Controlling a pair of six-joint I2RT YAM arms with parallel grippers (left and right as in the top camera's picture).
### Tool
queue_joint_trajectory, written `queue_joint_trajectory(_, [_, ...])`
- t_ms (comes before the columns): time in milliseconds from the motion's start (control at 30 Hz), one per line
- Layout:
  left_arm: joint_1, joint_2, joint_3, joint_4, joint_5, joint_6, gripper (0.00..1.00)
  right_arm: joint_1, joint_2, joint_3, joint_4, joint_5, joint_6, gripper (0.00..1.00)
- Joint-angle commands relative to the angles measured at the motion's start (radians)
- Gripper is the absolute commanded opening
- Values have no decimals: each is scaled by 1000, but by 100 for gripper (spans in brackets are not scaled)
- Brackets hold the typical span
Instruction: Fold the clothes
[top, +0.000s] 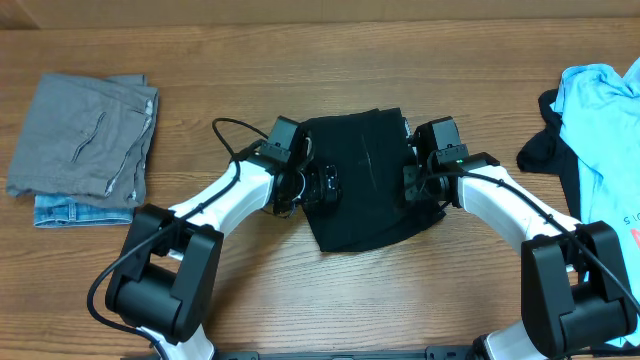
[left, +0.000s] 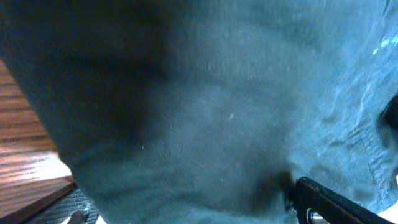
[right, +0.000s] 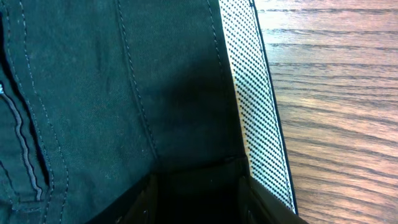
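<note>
Midway along the worktop (top: 300, 60), the black trousers (top: 365, 180) lie folded into a thick panel, their long axis running from far edge to near edge and skewed slightly. The left gripper (top: 322, 187) sits at its left border and the right gripper (top: 410, 180) at its right, equally close. The right jaws stand apart over stitched twill beside a white dotted waistband lining (right: 258, 106). The left's jaws are wide open, and matte cloth fills its view. A grey piece (top: 85, 135) on denim (top: 70, 212) waits at the left edge, and a light blue T-shirt (top: 600, 130) at the right.
</note>
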Motion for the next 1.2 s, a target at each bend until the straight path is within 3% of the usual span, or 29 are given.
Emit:
queue_joint_trajectory(0, [-26,107,-23,9,-22,-63,100,5,4,-14,1,-18,1,45])
queue_joint_trajectory(67, [-33,126,-23,41,-3,-62,100,5,4,-14,2,-21,1,45])
queue_joint_trajectory(100, [-34,128,-23,55,15,-62,93,5,4,-14,2,-21,1,45])
queue_joint_trajectory(167, [-33,128,-21,87,60,-62,67,5,4,-14,1,-21,1,45])
queue_joint_trajectory(267, [-29,122,-2,99,132,-61,19,5,4,-14,0,-21,1,45])
queue_joint_trajectory(300, [-26,122,11,87,144,-61,8,5,4,-14,-1,-21,1,46])
queue_joint_trajectory(333, [-25,119,26,66,147,-61,4,5,4,-14,-1,-21,1,46])
queue_joint_trajectory(533, [-25,93,147,-89,108,6,4,5,4,-14,-1,-21,1,46])
queue_joint_trajectory(667, [-11,91,189,-98,159,30,4,5,-13,5,-29,-23,63,36])
queue_joint_trajectory(833, [1,90,259,-109,199,111,4,1,-133,88,-77,-23,90,40])
queue_joint_trajectory(1000, [1,90,372,-190,71,112,4,-50,-267,189,-225,-13,206,42])
queue_joint_trajectory(1167, [7,90,498,-259,-52,134,4,-103,-386,203,-315,-13,211,43])
